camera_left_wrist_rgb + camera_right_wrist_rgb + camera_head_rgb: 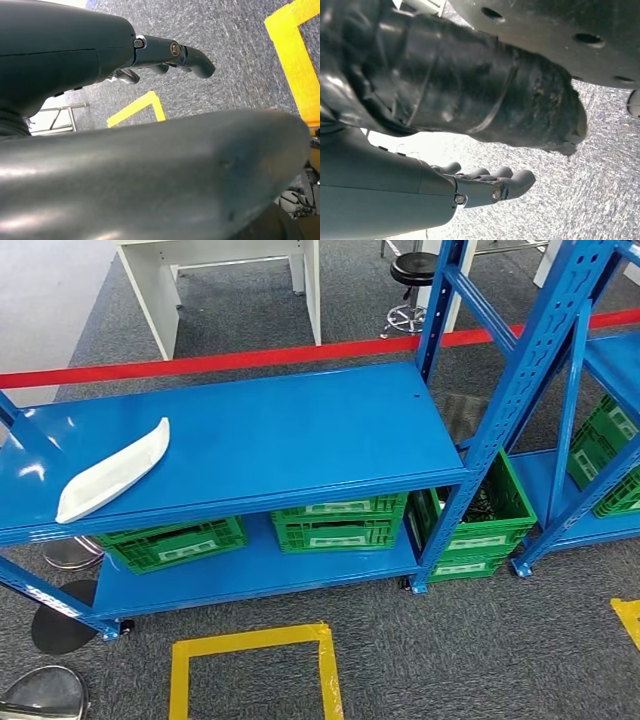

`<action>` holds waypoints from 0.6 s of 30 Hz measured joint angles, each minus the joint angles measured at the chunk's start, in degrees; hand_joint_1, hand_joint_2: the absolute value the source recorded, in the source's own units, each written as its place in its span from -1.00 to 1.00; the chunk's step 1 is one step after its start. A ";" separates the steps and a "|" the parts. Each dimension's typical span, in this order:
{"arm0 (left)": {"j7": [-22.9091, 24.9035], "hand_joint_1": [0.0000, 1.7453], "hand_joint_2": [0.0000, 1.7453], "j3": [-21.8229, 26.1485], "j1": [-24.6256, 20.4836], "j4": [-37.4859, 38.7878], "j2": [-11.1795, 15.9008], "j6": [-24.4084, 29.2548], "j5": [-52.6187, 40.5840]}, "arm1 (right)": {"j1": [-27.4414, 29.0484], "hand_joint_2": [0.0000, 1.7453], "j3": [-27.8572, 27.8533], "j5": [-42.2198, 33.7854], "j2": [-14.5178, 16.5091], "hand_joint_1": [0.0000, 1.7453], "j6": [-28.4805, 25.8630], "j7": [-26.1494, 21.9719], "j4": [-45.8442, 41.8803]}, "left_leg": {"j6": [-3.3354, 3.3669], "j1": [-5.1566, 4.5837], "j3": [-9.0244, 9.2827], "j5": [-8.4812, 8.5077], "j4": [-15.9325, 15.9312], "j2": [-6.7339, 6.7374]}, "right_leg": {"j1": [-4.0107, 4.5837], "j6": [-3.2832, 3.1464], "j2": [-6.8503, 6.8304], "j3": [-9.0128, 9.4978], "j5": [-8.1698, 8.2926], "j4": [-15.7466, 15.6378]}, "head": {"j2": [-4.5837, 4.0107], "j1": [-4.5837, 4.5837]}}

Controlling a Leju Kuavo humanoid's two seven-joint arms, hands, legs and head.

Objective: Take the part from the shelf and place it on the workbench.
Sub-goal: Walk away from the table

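A long white curved part (113, 472) lies on the left end of the blue shelf's top board (287, 435) in the head view. My left hand (171, 54) hangs beside my body over grey carpet, fingers stretched out and holding nothing. My right hand (490, 184) also hangs over the carpet, its fingers extended side by side with nothing in them. Both hands are far from the part.
Green crates (336, 523) sit on the lower shelf board, more at the right (483, 525). A second blue rack (604, 430) stands at right. A red barrier tape (226, 360) runs behind the shelf. A yellow floor square (253, 670) lies in front. A white table (226, 280) and a stool (411, 285) stand beyond.
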 joint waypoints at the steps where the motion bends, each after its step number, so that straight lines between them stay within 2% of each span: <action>1: 0.00 -1.00 -1.00 0.00 0.00 0.00 0.00 0.00 0.00 | 0.00 -1.00 0.00 0.00 0.00 -1.00 0.00 0.00 0.00 | -0.45 0.06 -0.01 -0.02 -0.02 0.00 | 0.04 -0.03 0.00 -0.02 -0.01 0.03 | 0.00 0.01; 3: 0.00 -1.00 -1.00 0.00 0.00 0.00 0.00 0.00 0.00 | -0.01 -1.00 0.00 0.00 0.00 -1.00 -0.01 0.01 0.00 | -0.90 0.13 -0.03 -0.06 -0.03 0.00 | 0.07 -0.05 0.00 -0.05 -0.02 0.07 | 0.00 0.02; 6: 0.07 -1.00 -1.00 0.00 0.00 0.00 0.02 0.06 0.00 | -0.01 -1.00 0.00 0.00 0.00 -1.00 -0.06 0.11 0.00 | -1.01 0.10 -0.05 -0.11 -0.01 0.00 | 0.03 -0.05 0.00 -0.04 -0.02 0.06 | 0.00 0.03; 18: -0.89 -1.00 -1.00 0.00 -0.01 0.00 0.01 -0.59 0.38 | 0.00 -1.00 0.00 -0.14 0.00 -1.00 0.06 -0.09 0.00 | -0.97 -0.27 -0.09 -0.16 0.07 0.01 | -0.35 0.03 0.00 -0.02 0.02 0.01 | 0.00 0.04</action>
